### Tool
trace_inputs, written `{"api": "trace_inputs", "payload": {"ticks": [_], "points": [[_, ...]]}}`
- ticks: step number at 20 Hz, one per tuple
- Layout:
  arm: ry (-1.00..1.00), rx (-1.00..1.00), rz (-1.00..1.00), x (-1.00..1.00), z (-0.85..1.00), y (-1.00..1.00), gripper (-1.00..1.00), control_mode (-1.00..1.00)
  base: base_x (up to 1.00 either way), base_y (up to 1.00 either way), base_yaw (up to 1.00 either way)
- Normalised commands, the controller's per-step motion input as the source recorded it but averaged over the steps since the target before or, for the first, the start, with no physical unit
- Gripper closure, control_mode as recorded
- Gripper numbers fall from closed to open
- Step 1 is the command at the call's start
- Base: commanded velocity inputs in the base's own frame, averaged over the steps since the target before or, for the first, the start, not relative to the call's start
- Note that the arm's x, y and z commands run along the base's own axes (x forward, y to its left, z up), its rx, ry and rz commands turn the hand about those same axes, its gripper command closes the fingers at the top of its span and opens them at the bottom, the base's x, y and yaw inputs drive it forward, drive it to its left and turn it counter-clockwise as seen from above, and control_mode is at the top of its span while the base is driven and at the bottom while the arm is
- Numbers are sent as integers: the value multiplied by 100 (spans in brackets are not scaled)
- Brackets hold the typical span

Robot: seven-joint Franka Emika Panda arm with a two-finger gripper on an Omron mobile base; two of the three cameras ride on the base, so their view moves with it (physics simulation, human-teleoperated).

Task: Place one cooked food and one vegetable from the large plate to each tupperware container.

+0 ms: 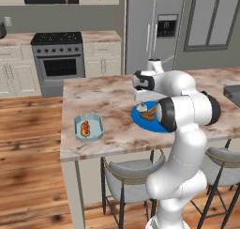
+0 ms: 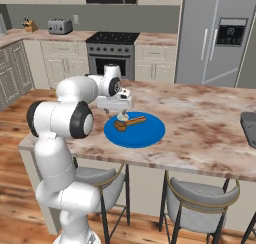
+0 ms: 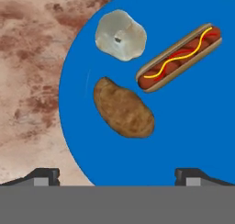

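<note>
The large plate (image 3: 197, 126) is bright blue and lies on the marble island, also seen in the left base view (image 1: 142, 124) and the right base view (image 2: 150, 131). On it lie a brown potato (image 3: 124, 107), a hot dog (image 3: 180, 58) with mustard, and a pale whitish bulb-like vegetable (image 3: 120, 35). My gripper (image 3: 117, 175) hangs open just above the plate, nearest the potato, with nothing between its fingers (image 3: 43, 176). From the bases it shows over the plate's left part (image 1: 142, 103) (image 2: 120, 116). The pale blue-grey tupperware container (image 1: 89, 138) holds a hot dog (image 1: 85, 127). The dark grey container (image 2: 249, 124) (image 1: 233, 93) sits at the far right.
Grey stools (image 2: 200, 198) stand under the island's near edge. A stove (image 1: 58, 61) and a fridge (image 2: 220, 35) stand beyond the island. Bare marble lies between the plate and both containers.
</note>
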Motion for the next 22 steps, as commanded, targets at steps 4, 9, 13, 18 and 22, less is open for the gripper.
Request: {"api": "trace_inputs", "payload": {"ticks": [4,9,13,18,22], "points": [[0,0,20,13,-22,-13,-100,-100,0,0,0],[0,-1,13,0,-21,-23,-100,-100,0,0,0],[7,1,16,7,-25,-29,-100,-100,0,0,0],[7,9,15,9,-14,-19,-100,-100,0,0,0],[3,4,10,0,0,0,-100,-100,0,0,0]]}}
